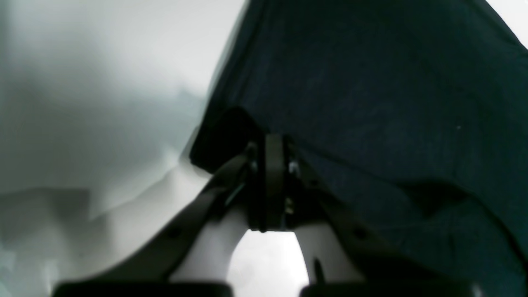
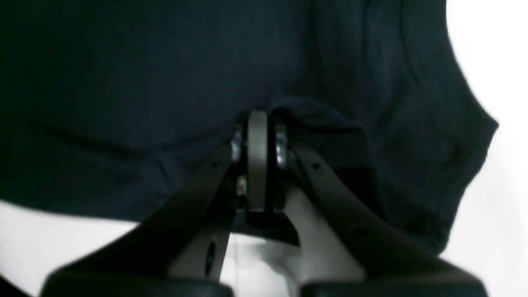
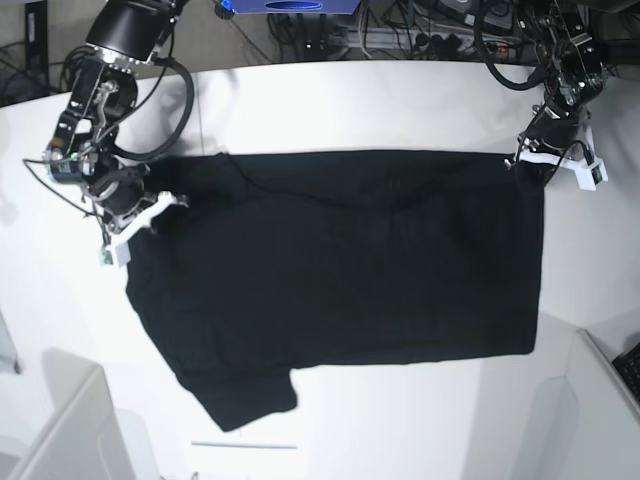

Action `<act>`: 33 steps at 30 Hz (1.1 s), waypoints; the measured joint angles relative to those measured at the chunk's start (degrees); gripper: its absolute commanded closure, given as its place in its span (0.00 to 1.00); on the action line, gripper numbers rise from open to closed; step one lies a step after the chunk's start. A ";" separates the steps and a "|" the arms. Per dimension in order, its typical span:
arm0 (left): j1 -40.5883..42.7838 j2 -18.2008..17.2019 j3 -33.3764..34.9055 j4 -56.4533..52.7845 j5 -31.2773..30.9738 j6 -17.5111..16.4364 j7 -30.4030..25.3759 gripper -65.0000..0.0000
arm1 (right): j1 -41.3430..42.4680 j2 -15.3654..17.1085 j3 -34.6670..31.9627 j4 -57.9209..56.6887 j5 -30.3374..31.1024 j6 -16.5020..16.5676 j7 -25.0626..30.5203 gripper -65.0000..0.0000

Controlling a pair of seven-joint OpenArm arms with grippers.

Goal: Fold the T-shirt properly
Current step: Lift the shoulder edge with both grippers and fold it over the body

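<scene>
Dark fingers of the left hand (image 1: 272, 165) pinched the T-shirt (image 3: 340, 270) at upper right; the right hand (image 2: 258, 152) clamped its upper-left edge; far side lifted off the desk (image 3: 400, 100), it was already being folded over.

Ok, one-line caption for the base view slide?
Both grippers, left and right, pinch opposite ends of the black T-shirt partly lifted off the white table mid-fold.

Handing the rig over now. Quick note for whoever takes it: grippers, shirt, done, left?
Left gripper: shut on a corner of the T-shirt.
Right gripper: shut on the shirt's edge at the opposite end.
T-shirt: partly on the white table, far side lifted mid-fold, held at both far corners, one sleeve sticking out at the near edge.
Done: spread out and gripped.
Left: finish this fold, then the others.
</scene>
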 measured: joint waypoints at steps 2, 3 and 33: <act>0.00 0.00 -0.04 -0.07 -0.02 0.00 0.00 1.00 | 0.50 0.33 -0.04 0.00 -0.02 -0.83 0.46 1.00; -0.04 -0.04 -0.04 -0.07 0.00 0.00 0.02 1.00 | 0.81 0.35 -0.04 -0.02 -0.07 -0.90 0.22 1.00; -6.54 -0.20 -4.94 -3.63 0.17 0.22 2.27 1.00 | 9.46 2.99 -7.91 -13.55 -0.11 -4.46 4.85 1.00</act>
